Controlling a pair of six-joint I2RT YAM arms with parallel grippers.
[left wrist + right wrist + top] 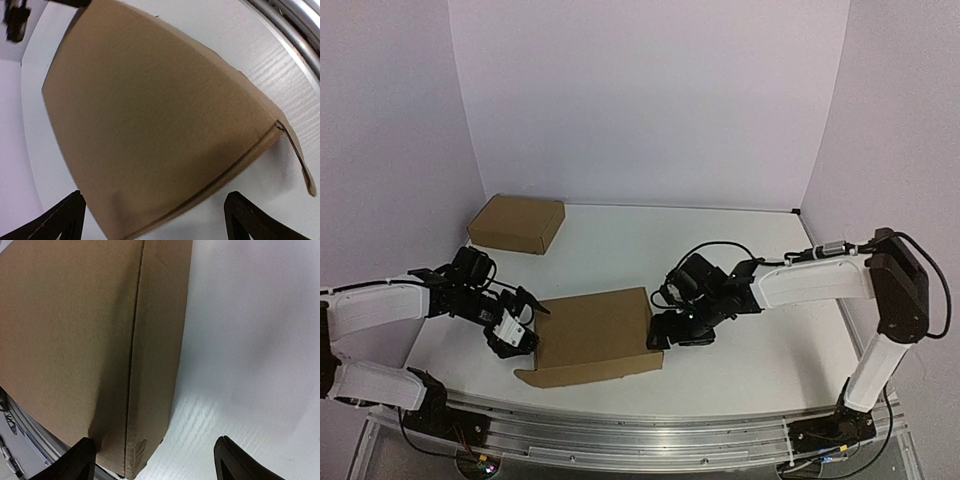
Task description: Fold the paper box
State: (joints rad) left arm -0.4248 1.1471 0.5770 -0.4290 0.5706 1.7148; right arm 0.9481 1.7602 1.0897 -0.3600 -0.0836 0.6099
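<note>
The paper box (592, 335) lies closed and flat near the table's front middle, with a small flap sticking out at its front left corner. It fills the left wrist view (150, 120) and the left of the right wrist view (85, 340). My left gripper (520, 335) is open at the box's left edge; the box corner lies between its fingers. My right gripper (662, 335) is open at the box's right side wall, one finger beside that wall. Neither grips the box.
A second ready-made brown cardboard box (517, 223) sits at the back left near the wall. The metal rail (640, 440) runs along the table's front edge, just in front of the paper box.
</note>
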